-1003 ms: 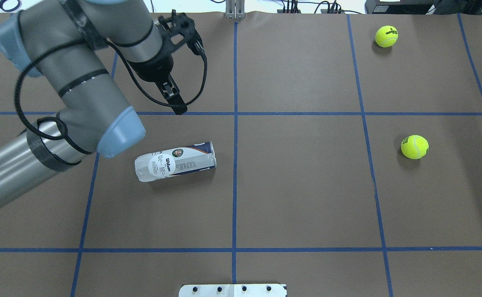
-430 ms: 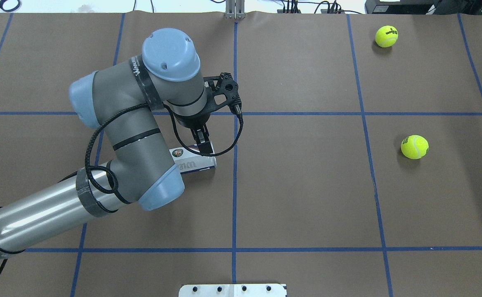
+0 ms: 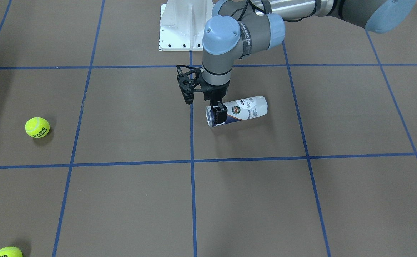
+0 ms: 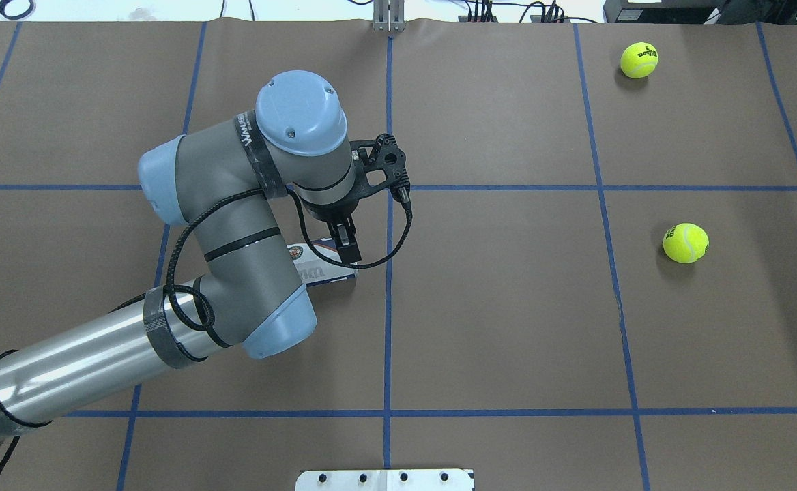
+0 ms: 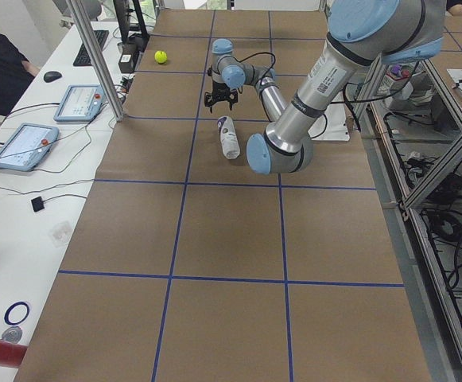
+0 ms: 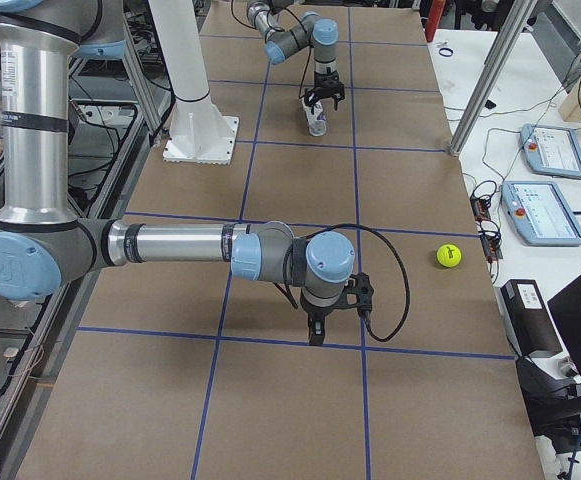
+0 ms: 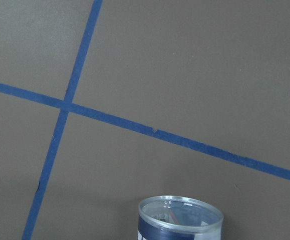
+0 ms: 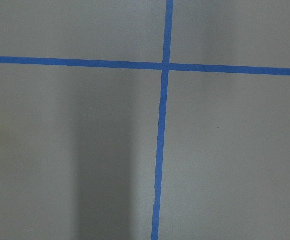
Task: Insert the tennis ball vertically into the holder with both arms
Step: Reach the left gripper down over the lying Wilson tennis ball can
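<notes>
1. Brown surface (image 4: 508, 327) gridded with blue tape, carrying everything listed below.
2. Left arm (image 4: 235, 225), folded at the elbow with the wrist turned straight down, hiding most of the can in the overhead view.
3. Right arm (image 6: 180, 243), stretched out above the surface with the wrist also pointing down, well apart from the left hand.
4. White base (image 3: 183, 25), behind the left hand on the robot's side and apart from it.
5. Holder (image 3: 246, 109), lying on its side on the surface directly beneath the left hand. Open end with silver rim (image 7: 179, 210) below the fingers, closed end stretching away from the hand toward the robot's left, under the arm's elbow.
6. Left hand (image 3: 218, 117), pointing down and open above the holder's rim end. One black finger showing against the can's side in the front-facing view, the other hidden behind the hand. The fingers do not press the can.
7. Right hand (image 6: 315, 330), hanging well above bare surface near a tape line. Seen only small from the side, so no telling how far apart its fingers stand, but nothing is held.
8. Two tennis balls (image 4: 639, 60) (image 4: 686, 243), both well apart from the left hand, off toward the right arm's side.
</notes>
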Controlling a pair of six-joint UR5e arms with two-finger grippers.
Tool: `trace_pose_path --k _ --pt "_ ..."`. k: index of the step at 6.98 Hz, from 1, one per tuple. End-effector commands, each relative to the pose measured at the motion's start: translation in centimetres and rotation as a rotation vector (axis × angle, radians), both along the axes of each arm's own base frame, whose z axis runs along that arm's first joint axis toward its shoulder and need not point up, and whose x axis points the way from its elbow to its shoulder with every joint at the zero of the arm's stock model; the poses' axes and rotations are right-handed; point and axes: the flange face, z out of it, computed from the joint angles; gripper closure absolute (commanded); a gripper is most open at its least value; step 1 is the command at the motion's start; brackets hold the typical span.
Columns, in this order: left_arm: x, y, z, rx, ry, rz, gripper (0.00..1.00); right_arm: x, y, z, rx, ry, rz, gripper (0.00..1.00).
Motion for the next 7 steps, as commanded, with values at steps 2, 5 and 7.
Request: trace_pose_path --k 2,5,7 --pt "2.9 0.7 1.4 0.048 -0.004 -0.006 0.01 0.0 0.0 0.0 0.002 0.0 0.0 0.01" --pt "3.5 1.0 2.2 0.044 -0.014 0.0 0.01 0.0 0.0 0.0 0.0 0.0 0.0 0.01" --pt "4.2 1.2 3.0 0.035 -0.027 0.006 0.01 0.0 0.0 0.0 0.001 -0.001 -0.001 0.01"
